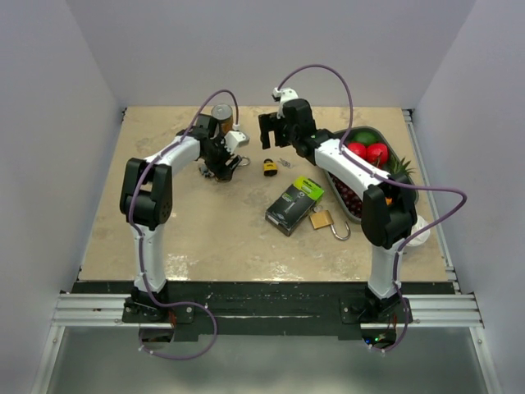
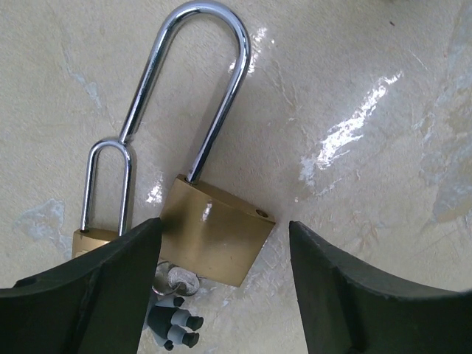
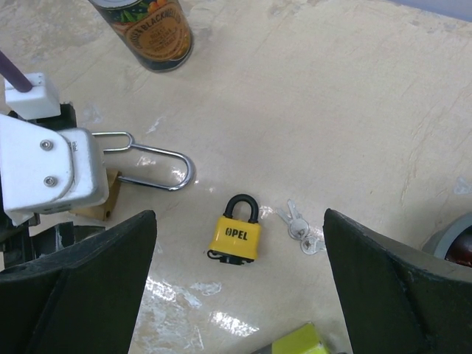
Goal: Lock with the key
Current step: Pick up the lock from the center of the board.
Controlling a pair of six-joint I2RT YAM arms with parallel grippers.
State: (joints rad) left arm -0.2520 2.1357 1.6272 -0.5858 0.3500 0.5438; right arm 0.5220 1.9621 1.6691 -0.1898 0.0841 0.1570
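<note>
A brass padlock (image 2: 214, 243), its long steel shackle sprung open, lies on the bench (image 2: 369, 88) between the spread fingers of my left pincer (image 2: 225, 225). My right pincer (image 3: 240, 217), also agape, hangs over a yellow padlock (image 3: 236, 237) marked OPEL, keys (image 3: 299, 230) just beside it.

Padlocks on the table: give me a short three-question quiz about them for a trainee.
1. True or false: the right gripper is shut on the yellow padlock.
2. The left gripper, over the larger brass padlock, is: A) open B) shut on it C) out of view.
3. Which word is printed on the yellow padlock?
Key: 1 false; 2 A; 3 OPEL.
</note>
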